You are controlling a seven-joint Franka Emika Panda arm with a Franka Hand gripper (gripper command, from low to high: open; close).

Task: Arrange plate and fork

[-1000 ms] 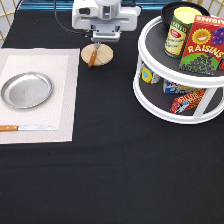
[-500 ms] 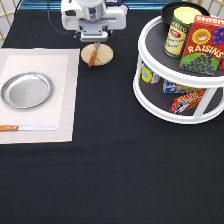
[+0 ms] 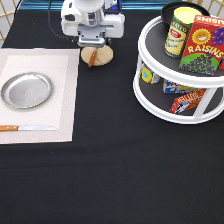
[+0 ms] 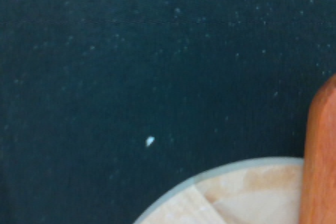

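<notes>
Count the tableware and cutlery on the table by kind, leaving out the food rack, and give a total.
Metal plate: 1
Wooden disc: 1
Fork lying on the disc, under the gripper: 1
Knife: 1
Placemat: 1
Total: 5

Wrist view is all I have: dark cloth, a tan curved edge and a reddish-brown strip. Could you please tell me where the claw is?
Observer: The claw hangs at the exterior view's top, right over the wooden disc. The strip you see is the fork, which lies across that disc.
Operator: Thank you. Where is the plate, please?
Observer: The plate lies on a pale placemat at the exterior view's left, apart from the disc.
Operator: Is anything else on that mat?
Observer: Yes, a knife lies on it, toward the exterior view's bottom from the plate and not touching it.
</notes>
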